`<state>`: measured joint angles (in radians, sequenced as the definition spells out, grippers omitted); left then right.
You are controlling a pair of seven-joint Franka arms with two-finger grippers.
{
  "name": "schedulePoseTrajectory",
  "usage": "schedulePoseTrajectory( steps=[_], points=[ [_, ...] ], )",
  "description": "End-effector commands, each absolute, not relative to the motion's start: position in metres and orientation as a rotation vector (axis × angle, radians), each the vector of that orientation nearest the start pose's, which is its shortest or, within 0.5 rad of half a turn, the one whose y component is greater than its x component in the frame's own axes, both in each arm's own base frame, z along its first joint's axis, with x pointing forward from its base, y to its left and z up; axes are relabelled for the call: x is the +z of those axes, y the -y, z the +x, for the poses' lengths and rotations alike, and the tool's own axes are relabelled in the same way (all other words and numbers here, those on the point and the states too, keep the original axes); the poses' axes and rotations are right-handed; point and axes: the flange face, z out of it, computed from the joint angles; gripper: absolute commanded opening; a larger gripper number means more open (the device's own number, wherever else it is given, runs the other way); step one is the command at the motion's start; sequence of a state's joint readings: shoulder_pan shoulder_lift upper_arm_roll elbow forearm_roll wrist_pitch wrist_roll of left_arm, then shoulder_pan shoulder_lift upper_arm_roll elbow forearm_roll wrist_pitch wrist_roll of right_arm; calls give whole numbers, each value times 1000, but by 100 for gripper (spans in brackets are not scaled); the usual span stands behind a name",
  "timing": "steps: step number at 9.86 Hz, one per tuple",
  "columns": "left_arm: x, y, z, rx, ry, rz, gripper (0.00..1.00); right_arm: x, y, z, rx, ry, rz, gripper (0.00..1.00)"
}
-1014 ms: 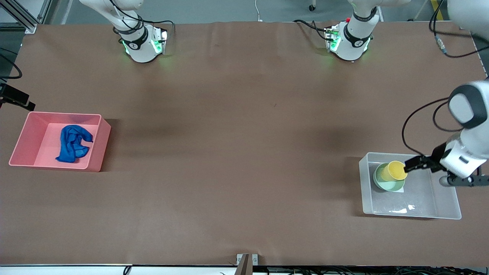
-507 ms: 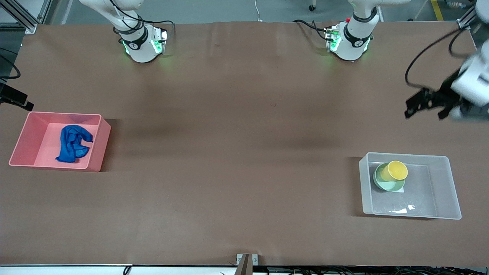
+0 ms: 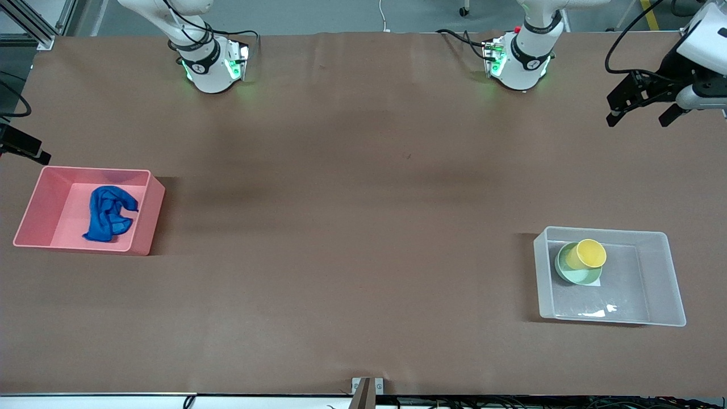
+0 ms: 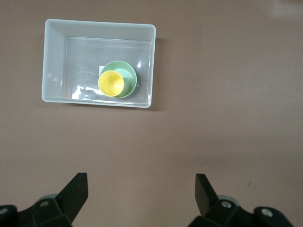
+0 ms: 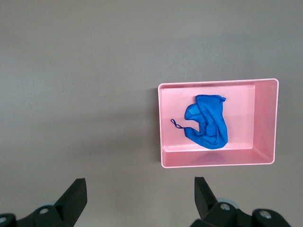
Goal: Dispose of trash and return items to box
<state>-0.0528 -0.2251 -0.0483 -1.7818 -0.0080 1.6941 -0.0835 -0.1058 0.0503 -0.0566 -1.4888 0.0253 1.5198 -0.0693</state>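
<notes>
The blue rag lies crumpled in the pink bin at the right arm's end of the table. It also shows in the right wrist view, inside the pink bin. The yellow cup stands in the mint-green bowl, inside the clear bin at the left arm's end. The left wrist view shows the cup, bowl and bin from high above. My left gripper is open and empty, high over the table. My right gripper is open and empty, high over bare table beside the pink bin.
The two arm bases stand along the table's edge farthest from the front camera. The black thing near the pink bin in the front view is my right gripper. A small metal bracket is at the edge nearest the camera.
My left gripper has lifted away from the cup in the clear bin and risen high, toward the bases' edge of the table. The cup stays in the bowl. The rag has not moved.
</notes>
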Motion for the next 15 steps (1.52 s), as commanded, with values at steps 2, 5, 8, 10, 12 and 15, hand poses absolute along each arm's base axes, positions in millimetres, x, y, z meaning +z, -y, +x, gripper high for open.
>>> schedulePoseTrajectory(
  steps=[2, 5, 8, 10, 12, 15],
  points=[
    [666, 55, 546, -69, -41, -3129, 100, 633, 87, 551, 23, -127, -3111, 100],
    [673, 56, 539, -37, -79, -3140, 100, 634, 86, 551, 24, -127, -3112, 100],
    [668, 55, 533, -17, -80, -3141, 100, 632, 86, 549, 51, -127, -3115, 100],
    [667, 56, 532, -10, -85, -3141, 100, 633, 86, 549, 48, -127, -3115, 100],
    [667, 56, 532, -5, -87, -3141, 100, 632, 86, 549, 51, -127, -3115, 100],
    [666, 55, 530, 23, -132, -3124, 100, 632, 87, 549, 51, -130, -3114, 100]
  ],
)
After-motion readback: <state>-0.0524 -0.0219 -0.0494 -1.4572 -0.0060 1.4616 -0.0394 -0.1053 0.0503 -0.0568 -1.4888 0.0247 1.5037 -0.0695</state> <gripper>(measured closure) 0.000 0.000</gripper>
